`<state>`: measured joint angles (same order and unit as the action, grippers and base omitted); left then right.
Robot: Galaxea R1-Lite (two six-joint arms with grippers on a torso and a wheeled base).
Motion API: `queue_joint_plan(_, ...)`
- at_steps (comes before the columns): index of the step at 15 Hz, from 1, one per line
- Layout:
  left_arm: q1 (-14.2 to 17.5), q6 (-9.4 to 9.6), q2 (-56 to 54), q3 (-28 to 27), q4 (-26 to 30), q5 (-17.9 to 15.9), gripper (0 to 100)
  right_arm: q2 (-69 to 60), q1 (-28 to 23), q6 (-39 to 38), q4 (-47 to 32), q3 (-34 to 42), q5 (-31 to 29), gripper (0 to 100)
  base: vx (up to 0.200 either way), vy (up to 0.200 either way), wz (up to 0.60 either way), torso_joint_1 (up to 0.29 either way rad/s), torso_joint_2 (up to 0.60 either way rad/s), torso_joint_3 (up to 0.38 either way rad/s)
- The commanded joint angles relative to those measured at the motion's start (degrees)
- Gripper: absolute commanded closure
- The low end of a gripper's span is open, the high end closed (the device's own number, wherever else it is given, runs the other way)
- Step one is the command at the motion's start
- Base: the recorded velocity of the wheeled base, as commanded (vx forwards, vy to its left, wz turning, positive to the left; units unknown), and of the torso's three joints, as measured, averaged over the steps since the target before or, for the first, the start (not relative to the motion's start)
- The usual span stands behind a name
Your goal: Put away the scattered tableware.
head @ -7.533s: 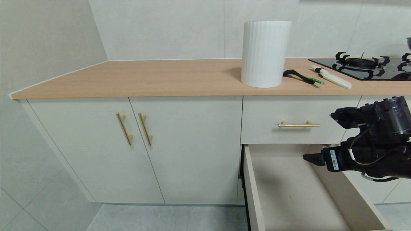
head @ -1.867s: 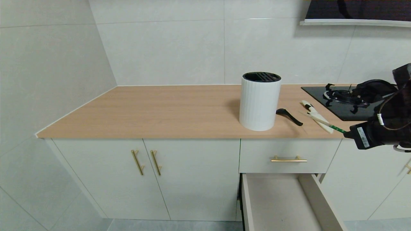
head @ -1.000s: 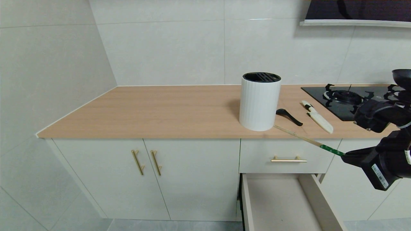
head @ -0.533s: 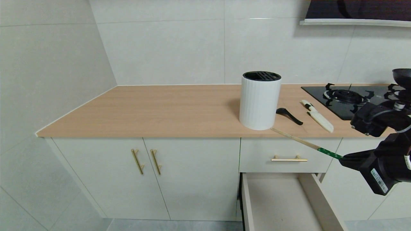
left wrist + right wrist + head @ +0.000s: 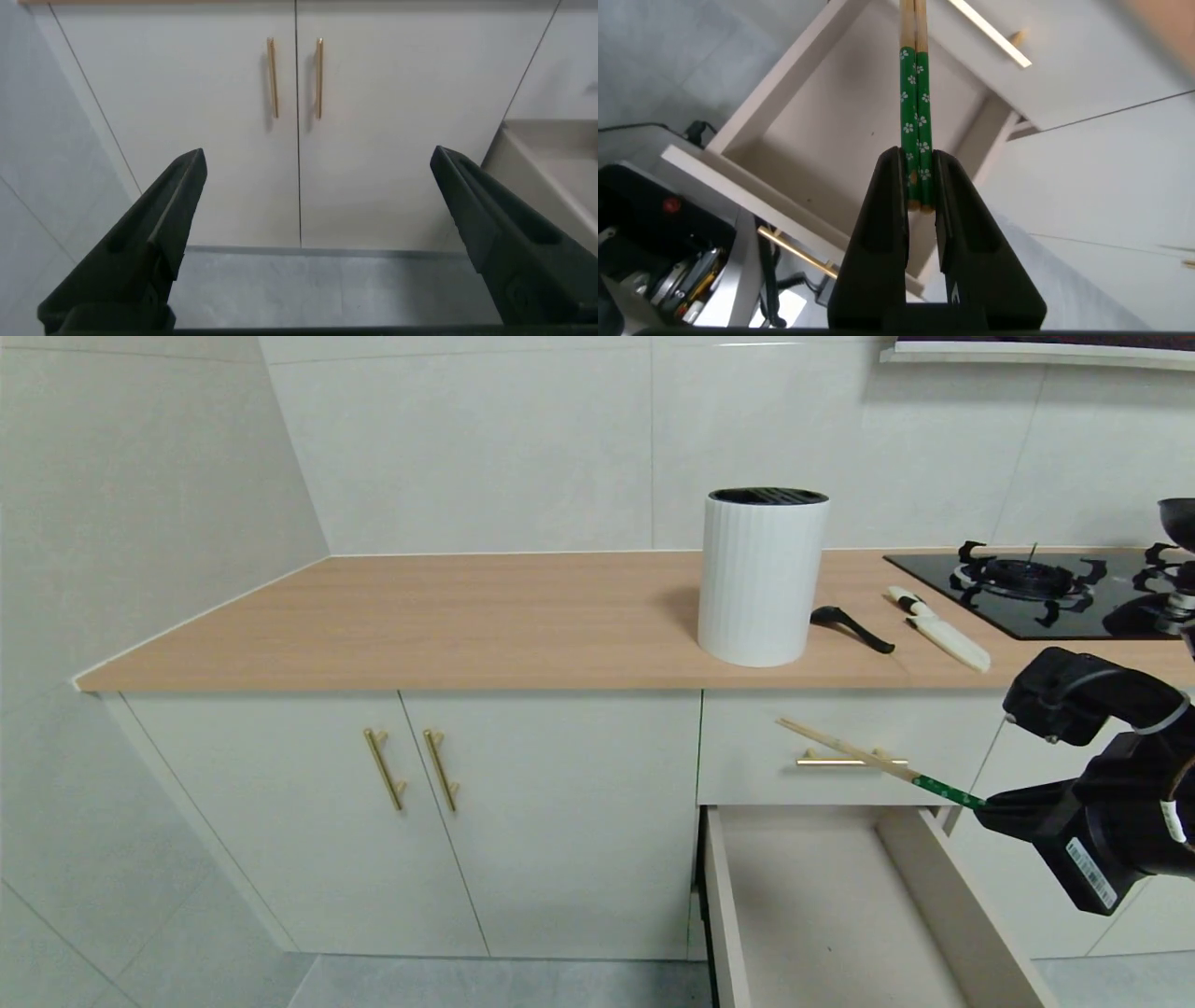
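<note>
Pinching the chopsticks tight in my right gripper, I hold them above the open drawer; my left gripper hangs splayed wide.

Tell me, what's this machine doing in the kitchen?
The robot is tidying tableware. Its right gripper is shut on a pair of chopsticks with green ends, holding them in front of the closed upper drawer, above the open lower drawer. A black spoon and a pale knife lie on the countertop beside a white ribbed holder, not yet put away. The left gripper is open and holds nothing, facing the cabinet doors.
</note>
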<state>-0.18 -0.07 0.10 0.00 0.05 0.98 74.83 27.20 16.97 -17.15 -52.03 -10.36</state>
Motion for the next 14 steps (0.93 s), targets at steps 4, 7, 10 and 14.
queue_joint_plan(4,0.01,-0.01,0.08,0.00,-0.05,-0.01,0,0.85,0.14,-0.01,0.01,0.09,-0.01,100,0.000,0.000,0.00,-0.177,0.46,0.289)
queue_joint_plan(7,0.01,-0.01,0.08,0.00,-0.05,-0.01,0,1.55,0.14,-0.01,0.01,0.00,-0.01,100,0.000,0.000,0.00,-0.149,0.45,0.302)
queue_joint_plan(10,0.01,-0.01,0.08,0.00,-0.05,-0.01,0,2.08,0.14,-0.01,0.01,0.09,-0.01,100,0.000,0.000,0.00,-0.124,0.45,0.320)
queue_joint_plan(14,0.01,-0.01,0.08,0.00,-0.05,-0.01,0,4.01,0.14,-0.09,0.10,0.00,-0.01,100,0.000,0.000,0.00,-0.039,0.17,0.116)
